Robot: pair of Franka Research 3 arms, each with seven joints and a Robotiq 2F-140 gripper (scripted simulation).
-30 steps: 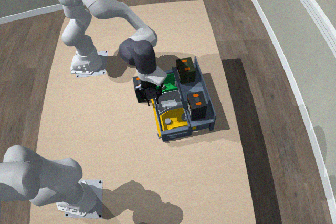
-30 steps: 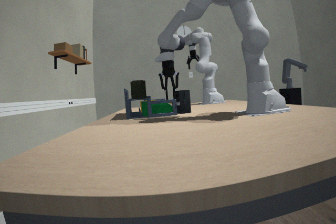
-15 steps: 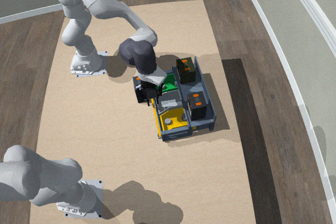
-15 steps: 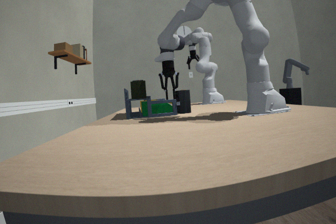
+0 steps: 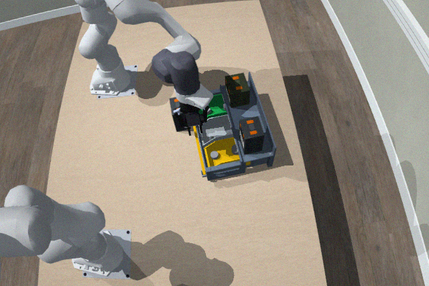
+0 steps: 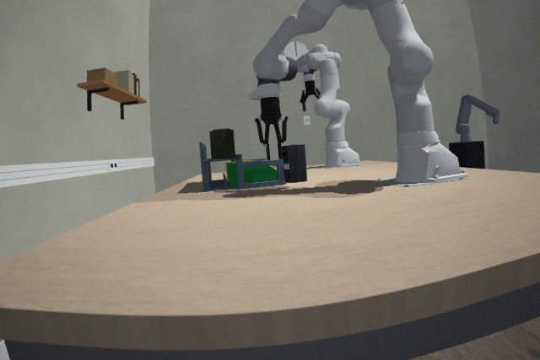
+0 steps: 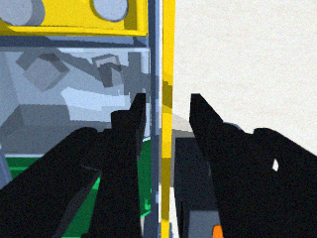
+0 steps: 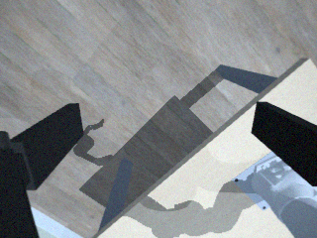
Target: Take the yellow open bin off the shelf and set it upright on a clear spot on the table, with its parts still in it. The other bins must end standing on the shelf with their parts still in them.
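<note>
- In the top view, both arms are mounted along the left edge of the bench (image 5: 120,158) (image 6: 261,238) (image 7: 248,50) (image 8: 223,154); the right pincer (image 6: 310,101) (image 8: 167,118) is held wide open, with nothing between its fingers.
- A dark box (image 5: 177,122) (image 6: 295,162) (image 7: 193,169) is stood on the bench just beside the shelf's front, close to the left pincer.
- The left pincer (image 5: 196,132) (image 6: 273,158) (image 7: 167,107) is pointed down, partly open and empty, its fingertips above either side of a yellow strip (image 5: 198,147) (image 7: 167,119) along the shelf's front.
- The green bin (image 5: 218,104) (image 6: 257,174) and grey see-through bin (image 5: 216,126) (image 7: 40,114) are set in one row with the yellow bin.
- The yellow bin (image 5: 221,151) (image 7: 74,35) is seated in the shelf (image 5: 225,171) (image 6: 240,173) (image 7: 155,59), at the row's end nearer the bench's bottom edge, near the left pincer but untouched; round parts (image 5: 214,155) (image 7: 111,6) are held inside.
- Its opening is turned up, its long axis laid between the bench's left and right edges.
- Two boxes (image 5: 237,90) (image 5: 251,135) (image 6: 222,143) are carried on the raised tier, towards the right edge.
</note>
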